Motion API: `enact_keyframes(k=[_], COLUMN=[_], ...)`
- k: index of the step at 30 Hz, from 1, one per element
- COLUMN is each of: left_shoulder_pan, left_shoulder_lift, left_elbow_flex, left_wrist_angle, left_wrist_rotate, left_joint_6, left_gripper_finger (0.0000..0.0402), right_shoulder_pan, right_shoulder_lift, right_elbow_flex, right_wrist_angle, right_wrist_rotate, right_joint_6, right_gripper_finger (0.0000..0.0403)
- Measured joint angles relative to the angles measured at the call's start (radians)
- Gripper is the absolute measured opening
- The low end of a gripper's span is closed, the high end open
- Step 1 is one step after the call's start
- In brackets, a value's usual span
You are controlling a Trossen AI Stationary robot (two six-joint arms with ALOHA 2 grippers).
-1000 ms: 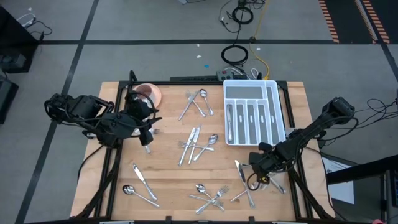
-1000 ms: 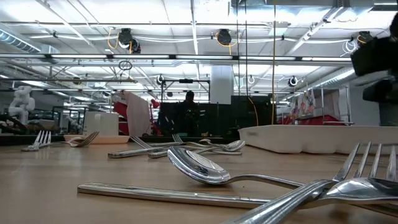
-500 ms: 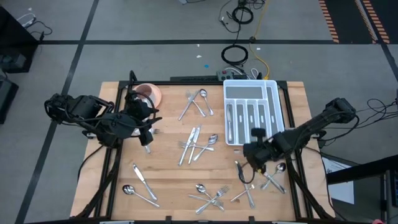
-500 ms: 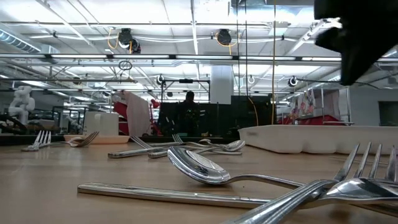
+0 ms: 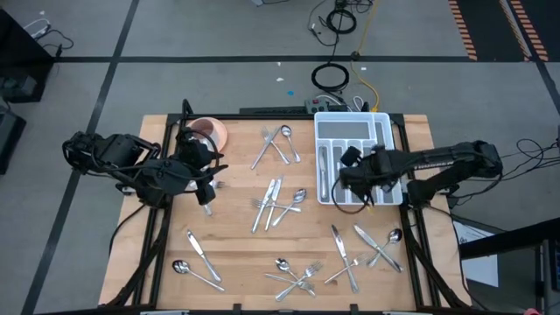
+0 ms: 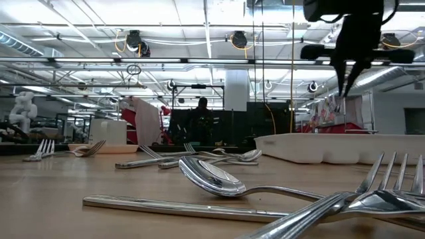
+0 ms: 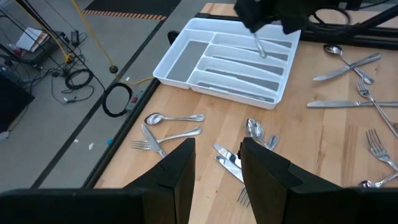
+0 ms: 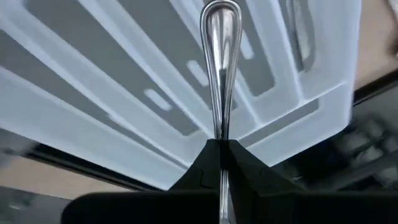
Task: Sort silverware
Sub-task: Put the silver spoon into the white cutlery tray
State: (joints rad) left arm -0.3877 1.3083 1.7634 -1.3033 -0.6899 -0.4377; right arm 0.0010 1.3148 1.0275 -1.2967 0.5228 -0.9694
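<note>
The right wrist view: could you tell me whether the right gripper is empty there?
No, the right gripper is shut on a silver utensil handle that sticks out past its fingers above the white divided tray.

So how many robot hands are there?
2. The left hand waits open near the pink cup; the right hand holds one piece of silverware above the white tray.
</note>
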Motion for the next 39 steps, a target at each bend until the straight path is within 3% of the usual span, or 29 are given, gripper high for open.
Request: enact_keyframes(k=[5, 11, 22, 39], left_shoulder_pan=[0.0, 0.0, 0.0, 0.0], left_shoulder_lift=[0.0, 0.0, 0.0, 0.0], left_elbow_flex=[0.0, 0.0, 0.0, 0.0], left_wrist_angle=[0.0, 0.0, 0.0, -0.031], left_wrist_rotate=[0.0, -0.011, -0.024, -0.074], left_joint_6=[-0.002, -0.002, -0.002, -0.001], left_gripper_finger=[0.0132, 0.0132, 0.0132, 0.0132], right_shoulder_pan=[-0.096, -0.147, -0.15, -0.142], right_shoulder_lift=[0.006, 0.068, 0.223, 0.238], right_elbow_flex=[-0.013, -0.07, -0.09, -0.09], right_wrist_angle=[0.106, 0.238, 0.393, 0.406], right_wrist_rotate=[-0.025, -0.084, -0.133, -0.295], right_joint_6=[-0.276, -0.429, -0.528, -0.55], right_gripper_finger=[0.0, 0.0, 0.0, 0.0])
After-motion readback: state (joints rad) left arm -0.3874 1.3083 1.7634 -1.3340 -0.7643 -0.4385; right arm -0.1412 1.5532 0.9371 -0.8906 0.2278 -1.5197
